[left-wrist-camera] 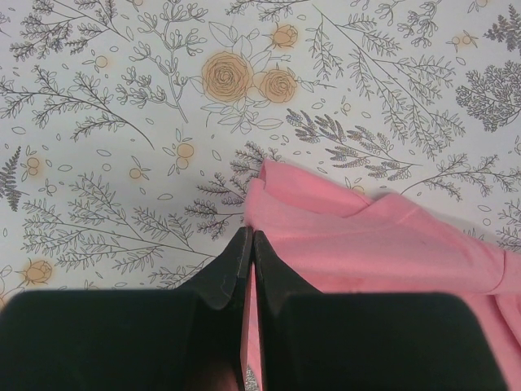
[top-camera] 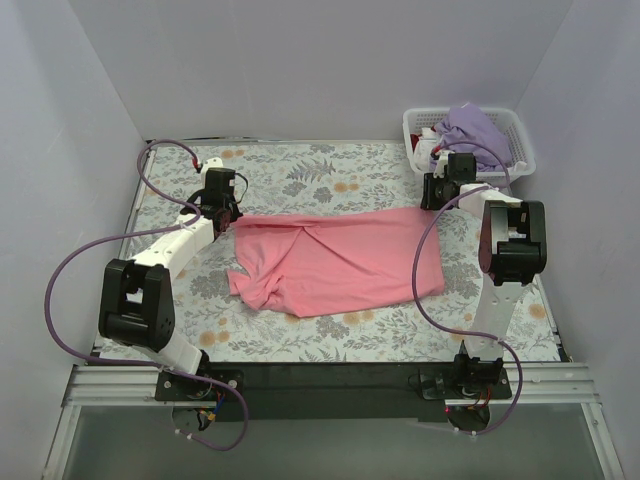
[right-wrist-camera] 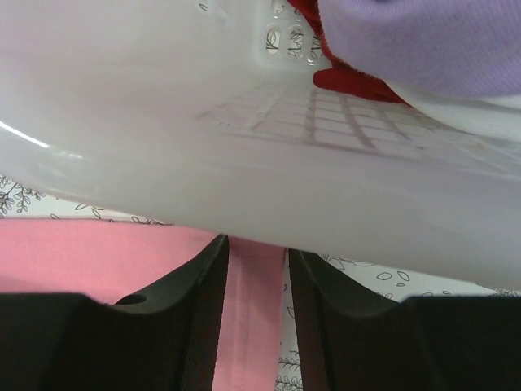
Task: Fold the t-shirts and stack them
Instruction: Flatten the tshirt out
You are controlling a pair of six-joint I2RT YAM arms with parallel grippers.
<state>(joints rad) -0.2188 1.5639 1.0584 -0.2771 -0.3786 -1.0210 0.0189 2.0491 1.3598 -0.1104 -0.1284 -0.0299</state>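
Bases of both arms sit at the near edge of the table (top-camera: pixel 320 374), which is spread with a floral tablecloth (top-camera: pixel 300 170) in grey and orange. Just past them the salmon pink t-shirt (top-camera: pixel 340 265) lies across the middle, mostly flat, with its near-left corner bunched and creased. A purple cable (top-camera: pixel 418 275) from the right arm loops across the shirt's right edge in the top view.

At the shirt's far-left corner the left pincer (left-wrist-camera: pixel 248 236) is pressed together on the cloth's edge, a sliver of pink showing between its black fingers. Bare tablecloth lies beyond it.

At the far-right corner the right pincer (right-wrist-camera: pixel 256 244) stands partly spread, with pink cloth showing in the gap between its fingers. Whether the fingers touch the cloth cannot be told.

Directly behind that pincer, filling most of the right wrist view, is the wall of the white lattice basket (right-wrist-camera: pixel 244 147). It sits in the table's far-right corner, close to the shirt's far-right corner. Inside it the lavender purple t-shirt (top-camera: pixel 478 128) is heaped loosely, with a bit of something red (right-wrist-camera: pixel 350 80) beneath it.
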